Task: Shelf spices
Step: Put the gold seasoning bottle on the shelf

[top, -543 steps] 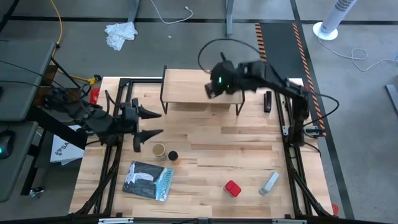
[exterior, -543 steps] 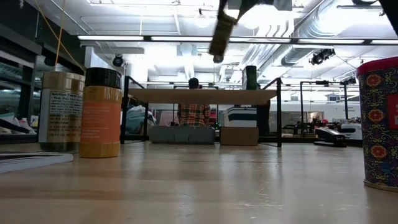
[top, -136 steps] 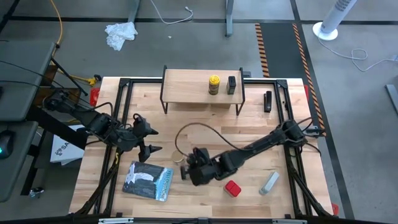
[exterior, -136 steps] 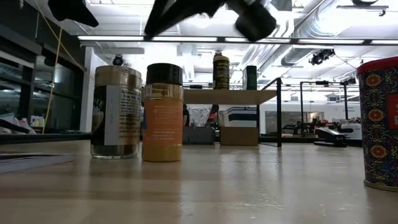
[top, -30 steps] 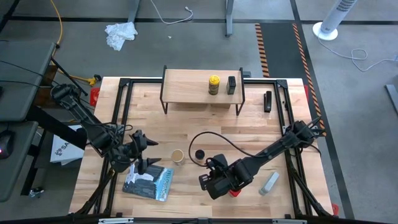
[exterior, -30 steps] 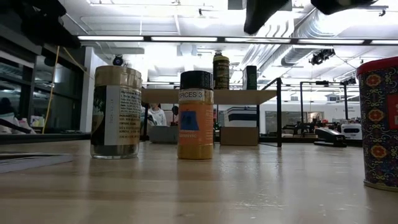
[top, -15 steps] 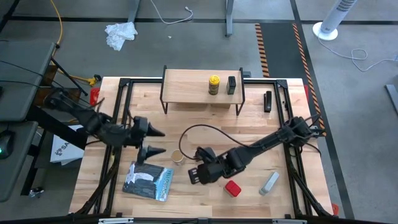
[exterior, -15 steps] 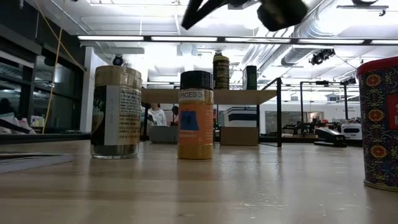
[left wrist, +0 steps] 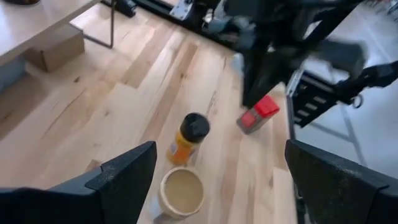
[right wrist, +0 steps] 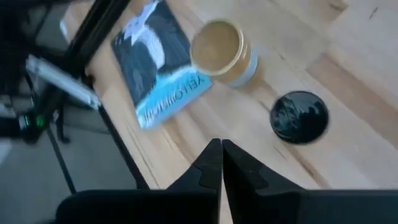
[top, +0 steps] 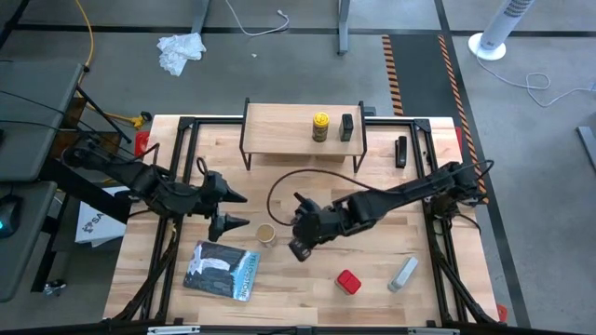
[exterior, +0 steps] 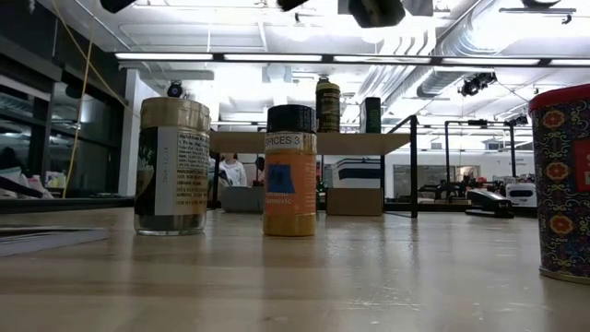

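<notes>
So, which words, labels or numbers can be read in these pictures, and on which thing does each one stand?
"SPICES 3": on the label just under the black cap of the amber jar, in the low view.
Tan cylinder: its white label carries lines of print, too small to read.
Flat blue-grey case: pale lettering along one edge, too blurred to read.
Red square tin: only a pattern shows, no words.
</notes>
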